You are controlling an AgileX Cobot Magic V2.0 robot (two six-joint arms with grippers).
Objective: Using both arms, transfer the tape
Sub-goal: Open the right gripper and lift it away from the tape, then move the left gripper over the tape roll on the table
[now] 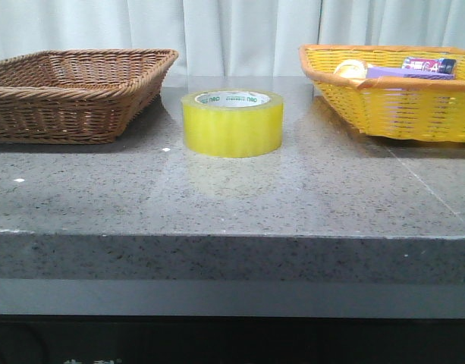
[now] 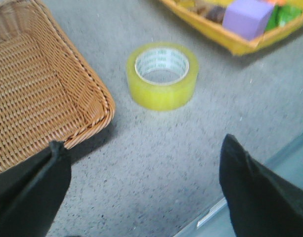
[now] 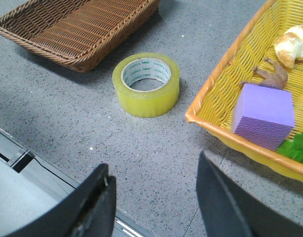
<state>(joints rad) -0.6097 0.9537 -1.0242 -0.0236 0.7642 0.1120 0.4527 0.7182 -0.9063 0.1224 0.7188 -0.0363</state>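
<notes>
The yellow tape roll (image 1: pixel 232 122) lies flat on the grey stone table, between the two baskets, its white printed core facing up. It also shows in the left wrist view (image 2: pixel 162 75) and in the right wrist view (image 3: pixel 146 84). My left gripper (image 2: pixel 144 153) is open and empty, hovering above the table's front edge, well short of the tape. My right gripper (image 3: pixel 153 168) is open and empty, also above the front edge, apart from the tape. Neither arm shows in the front view.
A brown wicker basket (image 1: pixel 73 91) stands at the left, empty. A yellow basket (image 1: pixel 399 98) at the right holds a purple block (image 3: pixel 264 116), a bread roll (image 3: pixel 293 43), green leaves and other small items. The table's front edge runs below both grippers.
</notes>
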